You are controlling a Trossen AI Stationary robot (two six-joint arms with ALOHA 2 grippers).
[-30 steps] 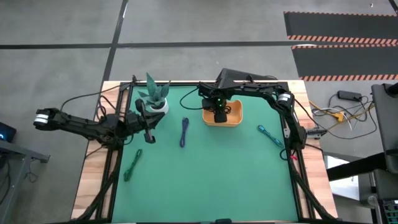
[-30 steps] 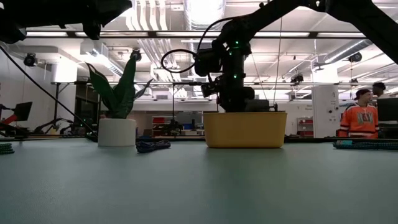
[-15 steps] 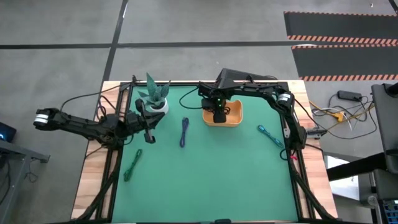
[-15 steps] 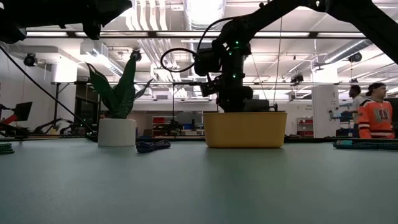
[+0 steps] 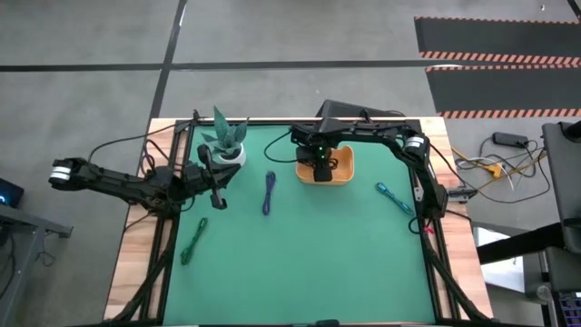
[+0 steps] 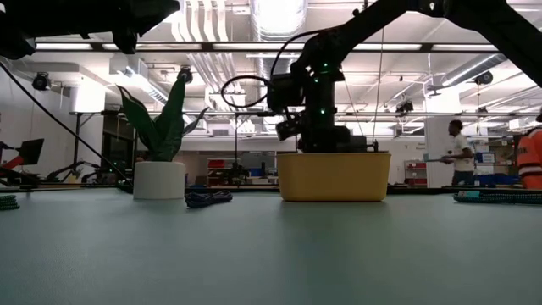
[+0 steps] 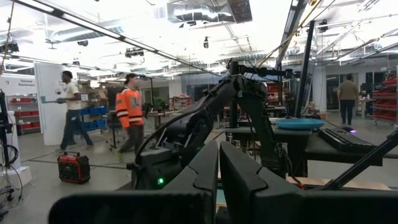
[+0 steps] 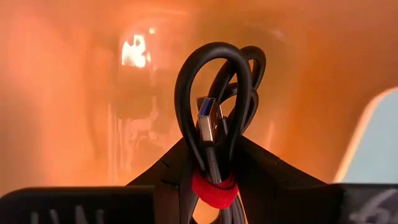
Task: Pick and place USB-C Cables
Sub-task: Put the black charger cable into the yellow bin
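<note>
Gripping the black-and-red cable, the right end effector dips apparently inside the orange tray

Two dark, near-black arms here, built of slim jointed segments. The left arm ends outward in a pale silver-grey joint; the right arm carries a similar light collar. Loose black wires trail along both. A small green light glows on the right arm's wrist. The right tool shows matte black, wedge-shaped fingers; the left tool looks the same, possibly smoother.
</note>
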